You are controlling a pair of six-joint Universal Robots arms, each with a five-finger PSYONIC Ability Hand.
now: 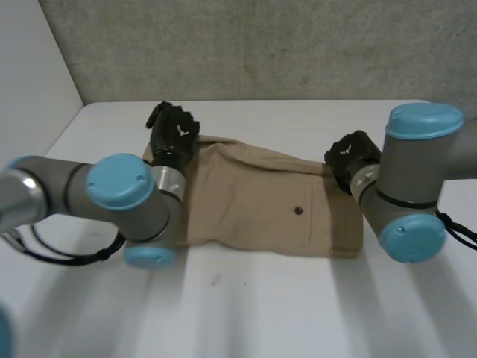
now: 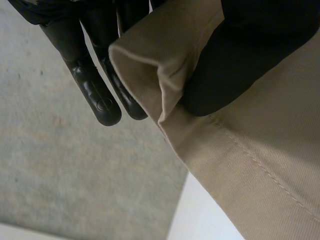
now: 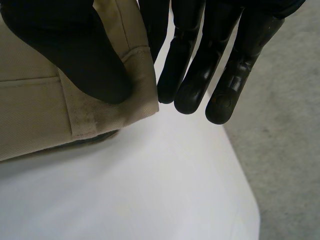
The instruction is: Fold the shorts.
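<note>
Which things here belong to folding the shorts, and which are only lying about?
For the job: shorts; left hand, pinching a hem corner; right hand, pinching a waistband corner.
Not for the job: white table; grey wall behind it.

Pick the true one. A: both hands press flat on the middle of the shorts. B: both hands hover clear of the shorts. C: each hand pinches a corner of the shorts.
C: the left hand pinches a fold at one far corner of the khaki shorts between thumb and fingers, and the right hand pinches the other far corner.
</note>
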